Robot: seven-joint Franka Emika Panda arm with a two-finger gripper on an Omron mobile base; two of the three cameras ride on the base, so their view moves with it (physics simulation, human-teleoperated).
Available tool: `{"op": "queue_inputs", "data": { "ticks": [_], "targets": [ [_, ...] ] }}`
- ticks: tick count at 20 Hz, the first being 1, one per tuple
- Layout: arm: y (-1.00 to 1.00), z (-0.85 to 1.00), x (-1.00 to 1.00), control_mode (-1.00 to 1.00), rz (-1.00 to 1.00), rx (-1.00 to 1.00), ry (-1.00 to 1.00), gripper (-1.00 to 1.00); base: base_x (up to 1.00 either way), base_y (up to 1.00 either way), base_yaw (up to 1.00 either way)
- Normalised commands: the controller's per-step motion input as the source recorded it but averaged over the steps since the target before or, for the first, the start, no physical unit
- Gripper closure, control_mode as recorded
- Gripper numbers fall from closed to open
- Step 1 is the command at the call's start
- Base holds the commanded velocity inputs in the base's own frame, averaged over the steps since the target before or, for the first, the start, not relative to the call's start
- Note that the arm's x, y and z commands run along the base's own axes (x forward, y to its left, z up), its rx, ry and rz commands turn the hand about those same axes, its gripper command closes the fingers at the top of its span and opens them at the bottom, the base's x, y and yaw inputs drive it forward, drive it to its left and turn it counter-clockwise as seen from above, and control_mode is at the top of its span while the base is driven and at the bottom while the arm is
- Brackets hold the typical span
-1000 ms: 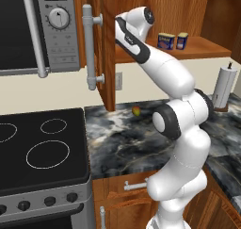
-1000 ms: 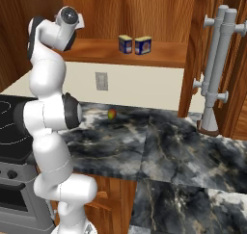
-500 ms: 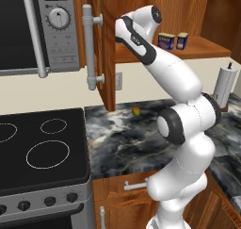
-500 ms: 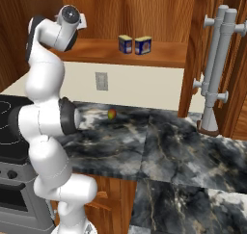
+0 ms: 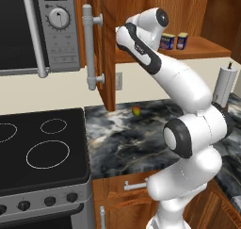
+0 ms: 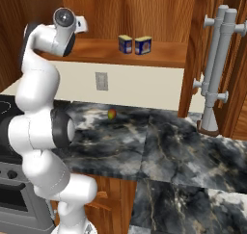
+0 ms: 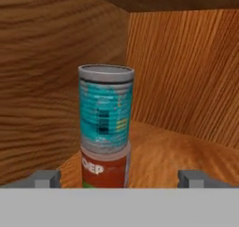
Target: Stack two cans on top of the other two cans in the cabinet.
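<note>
Okay, gripper [image 7: 119, 178] is spread wide and holding nothing; its two grey fingertips [image 7: 43, 178] are short of the stack, seen to either side at the bottom of the hand view. The teal can [image 7: 106, 110] sits upright on the red can [image 7: 104, 169] in the back left corner of the cabinet [image 5: 106, 44], so one stack looks done. Two blue cans [image 6: 134, 45] stand side by side, just beside each other, on the shelf board [image 6: 164, 52], well apart from the corner stack; that looks like the next job. Main risk right now, as I read it: the fingers have backed off short of the stack, with neither can between them, but any drift of the hand back toward it could clip the red can and topple the teal one off it. A straight pull-back along the hand axis would avoid that. The stack also sits near the side wall, so little room for the hand to swing on that side. Second risk: the open door [image 5: 109, 16] with its bar handle [image 5: 90, 46] stands close to the forearm, and a wide swing toward the blue cans could hit it. The small round fruit [image 6: 111, 114] on the counter [image 6: 169, 136] is out of the way.
</note>
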Motion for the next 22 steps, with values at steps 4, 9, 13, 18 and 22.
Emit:
{"op": "queue_inputs", "data": {
  "ticks": [4,9,13,18,22],
  "targets": [
    [-0.36,-0.07,-0.48,-1.0,-0.22,0.0,0.0,-1.0,0.0,0.0,0.0],
    [-0.48,-0.03,-0.48,-1.0,-0.19,0.0,0.0,-1.0,0.0,0.0,0.0],
    [-0.59,0.0,-0.39,-1.0,-0.14,0.01,0.04,-1.0,0.0,0.0,0.0],
    [-0.67,0.0,-0.3,-1.0,-0.09,0.06,0.12,-1.0,0.0,0.0,0.0],
    [-0.69,0.0,-0.33,-1.0,-0.04,0.09,0.1,-1.0,0.0,0.0,0.0]
  ]
}}
